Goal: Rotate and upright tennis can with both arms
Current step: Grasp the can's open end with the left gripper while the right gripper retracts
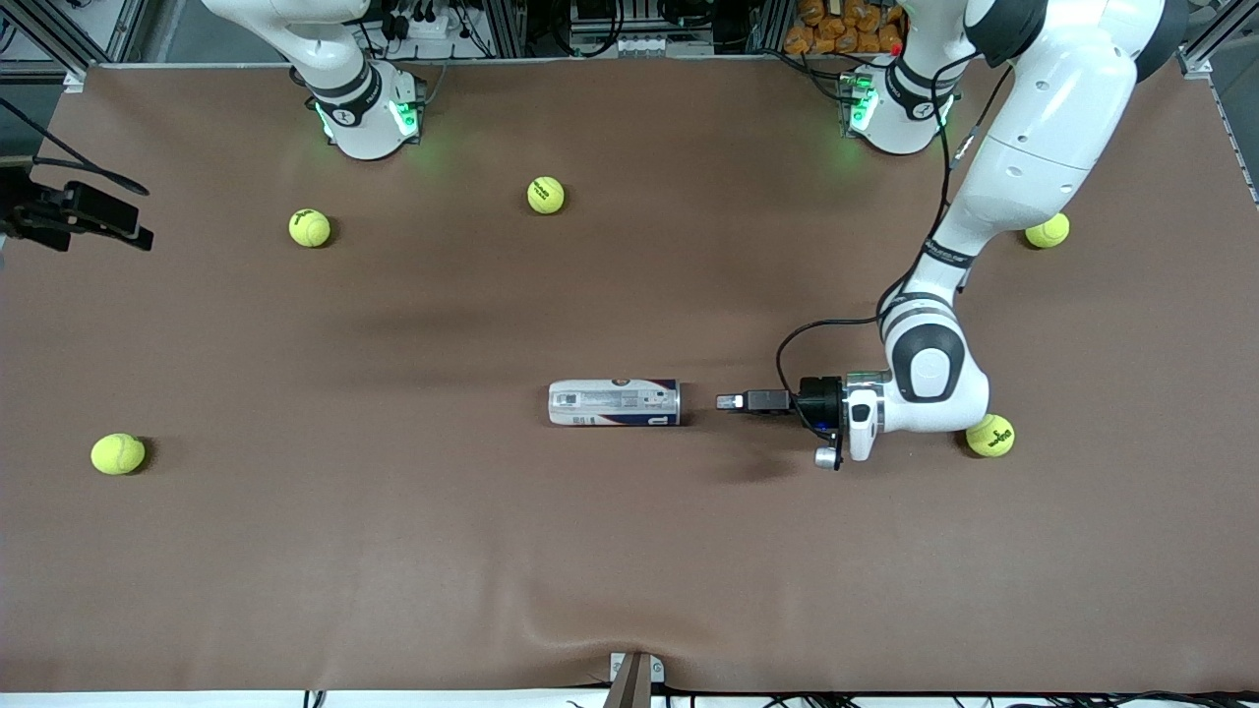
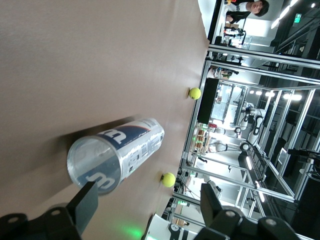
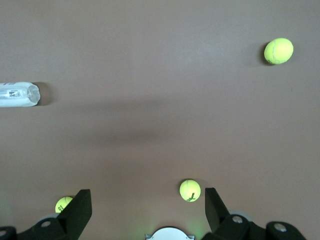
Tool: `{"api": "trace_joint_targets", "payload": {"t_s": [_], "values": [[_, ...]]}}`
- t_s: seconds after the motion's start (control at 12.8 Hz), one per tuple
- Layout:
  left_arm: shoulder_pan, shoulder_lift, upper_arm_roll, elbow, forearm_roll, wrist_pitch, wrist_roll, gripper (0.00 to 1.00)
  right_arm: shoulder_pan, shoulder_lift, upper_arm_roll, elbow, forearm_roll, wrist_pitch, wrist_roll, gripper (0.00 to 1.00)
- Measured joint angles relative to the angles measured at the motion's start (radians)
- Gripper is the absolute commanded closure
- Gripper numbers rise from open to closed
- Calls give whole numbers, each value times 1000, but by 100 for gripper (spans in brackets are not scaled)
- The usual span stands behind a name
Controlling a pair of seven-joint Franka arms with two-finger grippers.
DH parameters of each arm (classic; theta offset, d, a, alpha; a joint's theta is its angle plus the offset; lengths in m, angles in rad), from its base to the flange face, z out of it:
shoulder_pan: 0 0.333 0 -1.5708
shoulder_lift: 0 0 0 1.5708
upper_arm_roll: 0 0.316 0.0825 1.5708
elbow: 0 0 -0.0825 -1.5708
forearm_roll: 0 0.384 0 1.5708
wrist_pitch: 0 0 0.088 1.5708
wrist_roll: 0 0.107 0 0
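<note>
The tennis can (image 1: 615, 403) lies on its side in the middle of the brown table, its white and navy label facing up. My left gripper (image 1: 729, 401) is held level just above the table, beside the can's end toward the left arm's end of the table, a short gap away. In the left wrist view the can (image 2: 117, 155) points its clear end at the left gripper (image 2: 149, 192), which is open and empty. The right arm waits; its open, empty gripper (image 3: 147, 195) hangs high over the table near its own base, with the can (image 3: 19, 95) far off.
Several yellow-green tennis balls lie scattered: one (image 1: 989, 436) right by the left arm's wrist, one (image 1: 1048, 231) under its upper arm, others (image 1: 546, 195) (image 1: 310, 227) (image 1: 118, 453) toward the right arm's end. My black right gripper (image 1: 79, 216) juts over that table edge.
</note>
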Motion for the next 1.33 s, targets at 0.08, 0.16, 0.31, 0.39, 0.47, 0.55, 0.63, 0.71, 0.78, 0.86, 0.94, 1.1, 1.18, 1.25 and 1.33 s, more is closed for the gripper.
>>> {"api": "trace_joint_targets", "payload": {"t_s": [0.08, 0.16, 0.31, 0.39, 0.47, 0.55, 0.63, 0.71, 0.78, 0.86, 0.94, 1.1, 1.18, 1.25, 1.33], "values": [[-8, 8, 0, 3, -22, 2, 17, 24, -1, -3, 0, 0, 0, -10, 2, 0], [-18, 17, 0, 6, -47, 2, 35, 30, -2, -6, 0, 1, 0, -16, 2, 0], [-39, 39, 0, 12, -92, 4, 74, 31, -9, -11, 0, 1, -5, -31, 7, 0], [-46, 54, 0, 14, -102, 8, 95, 32, -12, -13, 0, 1, -7, -36, 17, 0], [-48, 71, 0, 15, -105, 8, 111, 34, -12, -14, 0, 2, -8, -41, 28, 0], [-48, 83, 0, 19, -105, 8, 119, 36, -12, -15, 1, 3, -8, -42, 33, 0], [-48, 91, 0, 22, -105, 8, 121, 41, -12, -16, 4, 6, -8, -42, 37, 0], [-49, 92, 0, 24, -105, 8, 121, 43, -12, -16, 8, 9, -8, -41, 40, 0], [-52, 93, 0, 25, -107, 8, 121, 45, -12, -16, 11, 16, -8, -39, 42, 0], [-59, 95, 0, 25, -117, 8, 121, 48, -12, -16, 12, 28, -10, -38, 43, 0], [-69, 99, -1, 26, -135, 9, 121, 49, -12, -16, 11, 39, -13, -38, 44, 0], [-99, 121, -1, 43, -169, 22, 122, 62, -14, -16, 10, 49, -15, -38, 44, 0], [-113, 134, -1, 56, -182, 41, 123, 81, -14, -16, 10, 49, -15, -38, 44, 0], [-124, 144, -1, 67, -198, 55, 123, 98, -14, -16, 10, 49, -15, -38, 44, 0], [-132, 148, -1, 74, -210, 62, 123, 100, -14, -16, 11, 49, -15, -38, 44, 0]]}}
